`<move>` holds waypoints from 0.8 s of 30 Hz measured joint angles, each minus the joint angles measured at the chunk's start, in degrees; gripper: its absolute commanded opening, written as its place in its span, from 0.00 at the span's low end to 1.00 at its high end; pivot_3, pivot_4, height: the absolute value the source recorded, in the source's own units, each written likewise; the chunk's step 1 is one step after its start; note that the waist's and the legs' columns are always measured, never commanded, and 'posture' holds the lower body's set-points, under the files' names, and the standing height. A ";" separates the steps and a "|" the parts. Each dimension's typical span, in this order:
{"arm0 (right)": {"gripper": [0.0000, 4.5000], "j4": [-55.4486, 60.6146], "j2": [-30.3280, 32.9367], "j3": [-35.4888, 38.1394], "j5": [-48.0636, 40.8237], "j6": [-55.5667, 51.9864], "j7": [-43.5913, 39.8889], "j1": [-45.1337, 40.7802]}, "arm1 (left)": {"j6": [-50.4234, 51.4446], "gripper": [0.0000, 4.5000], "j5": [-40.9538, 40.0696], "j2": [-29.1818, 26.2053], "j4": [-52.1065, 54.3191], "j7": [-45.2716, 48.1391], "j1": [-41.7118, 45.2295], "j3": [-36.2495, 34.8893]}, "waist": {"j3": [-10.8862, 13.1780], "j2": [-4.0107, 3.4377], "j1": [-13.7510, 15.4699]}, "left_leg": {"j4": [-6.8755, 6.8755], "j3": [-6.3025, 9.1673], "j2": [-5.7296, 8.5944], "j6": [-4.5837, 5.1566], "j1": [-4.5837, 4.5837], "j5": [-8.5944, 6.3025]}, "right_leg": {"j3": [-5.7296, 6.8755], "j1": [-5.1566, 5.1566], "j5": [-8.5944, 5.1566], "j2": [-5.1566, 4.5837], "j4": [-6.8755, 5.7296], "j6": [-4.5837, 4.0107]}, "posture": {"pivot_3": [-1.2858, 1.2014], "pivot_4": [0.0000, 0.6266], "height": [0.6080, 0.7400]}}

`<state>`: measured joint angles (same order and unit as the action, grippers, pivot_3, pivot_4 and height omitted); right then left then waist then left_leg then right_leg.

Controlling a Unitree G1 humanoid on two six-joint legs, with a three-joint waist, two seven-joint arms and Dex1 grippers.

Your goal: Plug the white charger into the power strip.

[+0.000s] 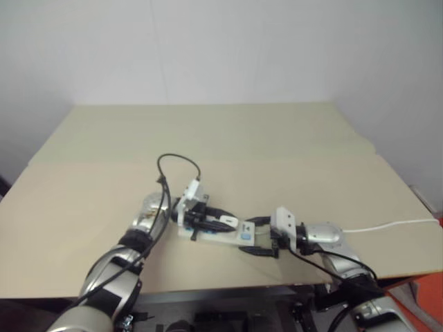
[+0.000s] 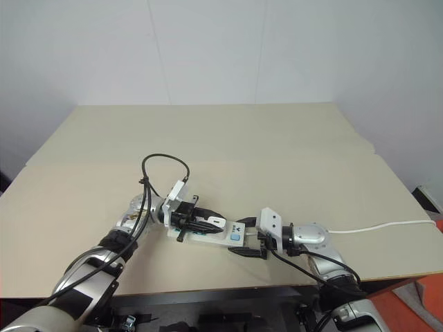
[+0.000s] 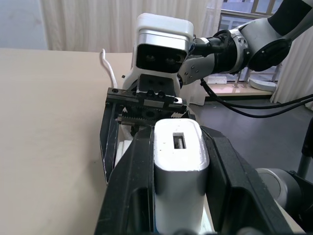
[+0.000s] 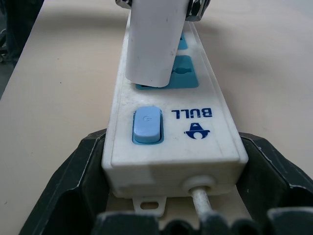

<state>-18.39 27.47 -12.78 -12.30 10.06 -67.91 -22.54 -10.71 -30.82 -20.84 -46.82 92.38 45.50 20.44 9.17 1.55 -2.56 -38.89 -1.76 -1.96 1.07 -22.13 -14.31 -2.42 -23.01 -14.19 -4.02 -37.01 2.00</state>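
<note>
Table [image 1: 228,138]: bare tan top; strip near its front edge.
Power strip [image 4: 166,122]: flat, switch end braced between right gripper [image 4: 171,161] fingers, spread wide around it.
Charger [image 3: 178,161]: clamped in closed left gripper [image 3: 178,171], over the socket nearest the switch.
Risk: prongs may miss the slots, tilting the charger or sliding the strip.
Hidden: prongs and how deep they sit; cord [image 1: 394,225] runs off the table's right edge.

Beige table [image 1: 291,138] bears the power strip [image 4: 171,127].
</note>
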 measured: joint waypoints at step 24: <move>0.76 -1.19 -0.09 -0.42 0.31 0.20 0.14 -0.48 | -3.17 0.45 3.40 -0.81 -2.59 0.01 0.48 1.12 | -0.09 0.01 -0.07 | 0.17 -0.01 -0.01 0.04 0.70 -0.05 | 0.01 0.70 -0.01 0.02 0.21 0.00 | 0.52 0.24 1.00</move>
<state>-19.58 27.37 -13.20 -11.98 10.26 -67.77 -23.02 -13.88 -27.43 -21.65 -49.42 92.38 45.97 21.56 9.07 1.56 -2.63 -38.73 -1.77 -1.96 1.11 -21.43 -14.36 -2.41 -22.31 -14.20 -4.01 -36.80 2.01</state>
